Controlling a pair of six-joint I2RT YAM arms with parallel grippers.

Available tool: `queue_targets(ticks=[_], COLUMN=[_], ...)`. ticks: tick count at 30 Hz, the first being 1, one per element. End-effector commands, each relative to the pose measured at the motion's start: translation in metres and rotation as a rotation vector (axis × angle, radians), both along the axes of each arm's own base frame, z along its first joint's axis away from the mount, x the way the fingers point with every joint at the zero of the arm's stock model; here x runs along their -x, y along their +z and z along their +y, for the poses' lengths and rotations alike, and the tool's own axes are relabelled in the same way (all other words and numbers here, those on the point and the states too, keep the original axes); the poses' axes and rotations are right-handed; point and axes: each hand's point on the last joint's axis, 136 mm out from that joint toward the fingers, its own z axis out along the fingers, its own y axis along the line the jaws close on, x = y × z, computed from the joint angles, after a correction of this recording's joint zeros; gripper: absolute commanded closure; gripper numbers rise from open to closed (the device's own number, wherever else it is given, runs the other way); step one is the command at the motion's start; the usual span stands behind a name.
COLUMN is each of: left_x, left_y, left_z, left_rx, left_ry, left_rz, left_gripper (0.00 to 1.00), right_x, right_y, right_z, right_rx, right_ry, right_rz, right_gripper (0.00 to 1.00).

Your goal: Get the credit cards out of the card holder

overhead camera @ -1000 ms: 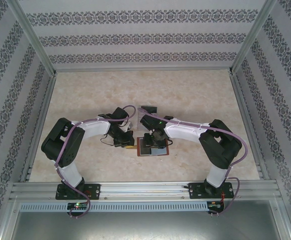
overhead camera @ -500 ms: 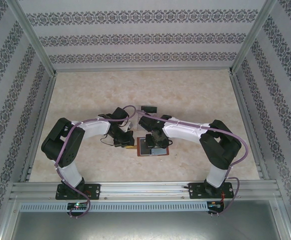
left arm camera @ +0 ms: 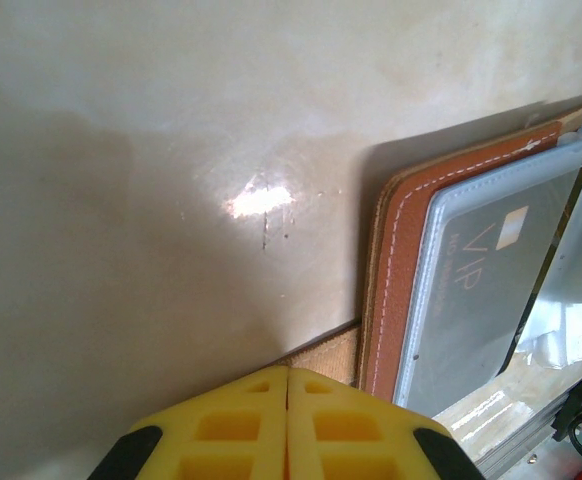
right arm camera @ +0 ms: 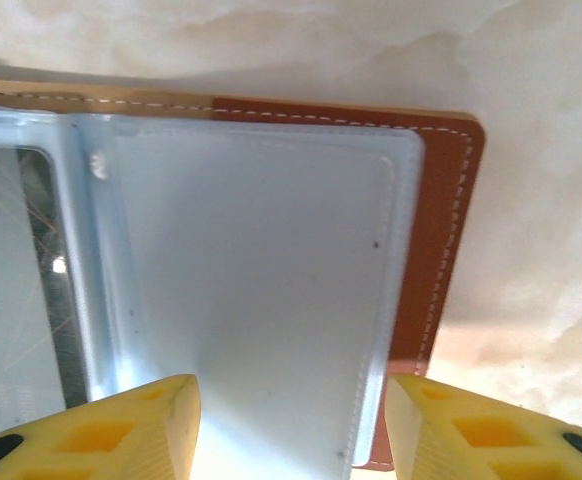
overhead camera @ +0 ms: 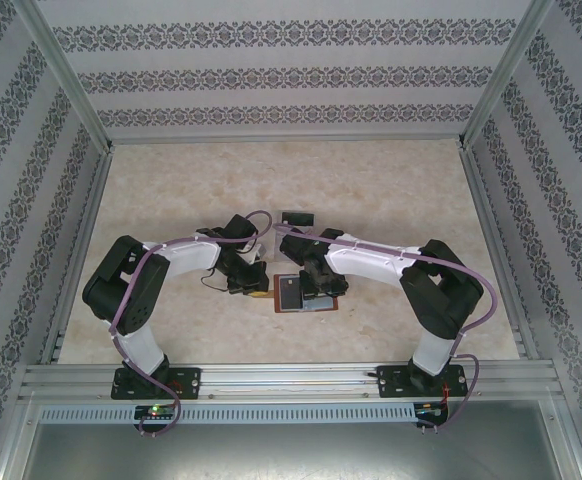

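Note:
The card holder (overhead camera: 283, 308) lies open on the table between both arms, its reddish-brown cover (left arm camera: 395, 270) facing down. A dark card (left arm camera: 491, 290) printed "VIP" sits inside a bluish-grey sleeve on its left half (overhead camera: 289, 292). My left gripper (left arm camera: 289, 372) is shut, its tips at the tan tab strap (left arm camera: 337, 354) beside the cover's edge. My right gripper (right arm camera: 291, 400) hangs open just above the pale right sleeve (right arm camera: 261, 290), one finger on each side of it. The brown cover edge (right arm camera: 447, 250) shows past that sleeve.
A small dark rectangle (overhead camera: 296, 218), perhaps a card, lies flat on the table behind the right arm. The beige tabletop (overhead camera: 391, 190) is bordered by metal rails and patterned walls. Both arms' grippers crowd the near middle.
My right gripper has shifted to the right over the holder, uncovering the dark card on the left half. The left arm has stayed put.

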Motion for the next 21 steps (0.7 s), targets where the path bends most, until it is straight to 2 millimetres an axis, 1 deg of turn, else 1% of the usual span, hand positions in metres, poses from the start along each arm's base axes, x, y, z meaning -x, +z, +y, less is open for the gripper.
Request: queue_targets(ticks=[1, 6, 12, 16, 21], left_x=[0.003, 0.003, 0.002, -0.001, -0.004], left_y=[-0.006, -0.005, 0.001, 0.006, 0.015], left_z=[0.007, 0.007, 0.006, 0.006, 0.003], left_rx=[-0.034, -0.032, -0.028, -0.028, -0.018], left_ry=[-0.009, -0.006, -0.006, -0.007, -0.010], left_rz=[0.016, 0.018, 0.007, -0.003, -0.016], left_gripper=[0.93, 0.93, 0.93, 0.93, 0.93], right_x=[0.001, 0.005, 0.008, 0.007, 0.004], right_y=[0.007, -0.004, -0.010, -0.007, 0.003], right_z=[-0.010, -0.014, -0.020, -0.023, -0.019], right_rx=[0.042, 0.047, 0.061, 0.060, 0.019], right_ry=[0.020, 0.012, 0.004, 0.000, -0.010], right_rz=[-0.027, -0.011, -0.002, -0.010, -0.029], right_gripper=[0.47, 0.47, 0.47, 0.49, 0.53])
